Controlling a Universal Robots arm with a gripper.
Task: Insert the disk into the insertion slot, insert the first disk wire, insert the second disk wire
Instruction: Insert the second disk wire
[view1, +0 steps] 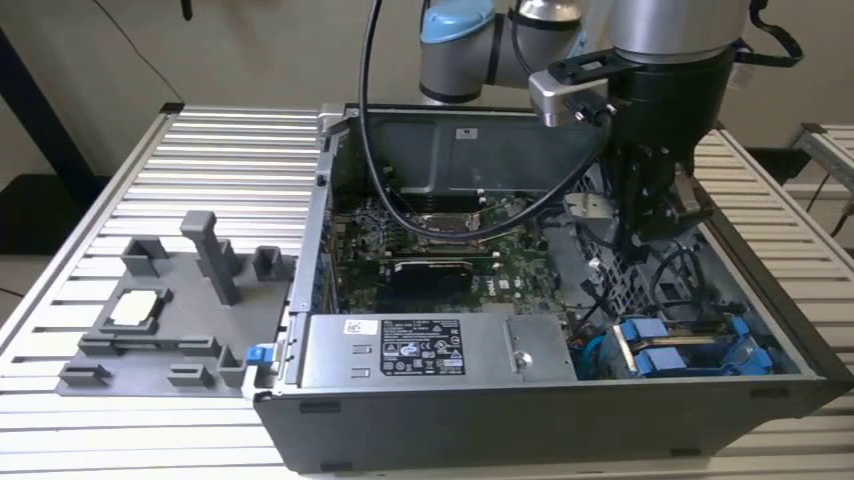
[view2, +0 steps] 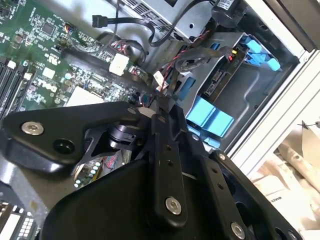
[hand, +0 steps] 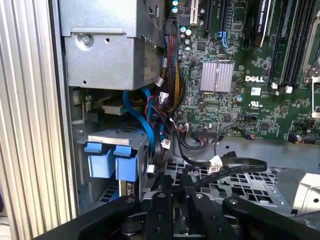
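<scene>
**Tool low among the loose wires, disk off toward the drive cage**

The arm reaches into the open computer case (view1: 315, 300), which stands on the slatted desk (view1: 200, 140). The tool (view1: 654, 225) hangs low inside, beside the motherboard (view1: 441, 265) on the exterior view's right.

The disk (view1: 658, 360) lies from the tool toward the case's front corner, at the exterior view's near right, just past the silver power-supply box (view1: 427, 350). Its blue carrier tabs sit side by side at the mouth of the insertion slot (view2: 250, 95), so I judge it already lodged in the dark-grey cage. Its long axis seems to run along the case's front wall, with the tab end turned inward toward the board. A second set of blue tabs (view2: 257, 52) shows further along the cage.

Between the tool and the disk lies a tangle of wires. A white label (hand: 215, 162) on a black cable rests on the perforated metal just ahead of the tool, and it is the nearest thing to it.

The tool is almost pressed together and still closing; whether it pinches any wire I cannot tell. Whether any wire is yet seated in the disk is hidden by the tangle.
</scene>
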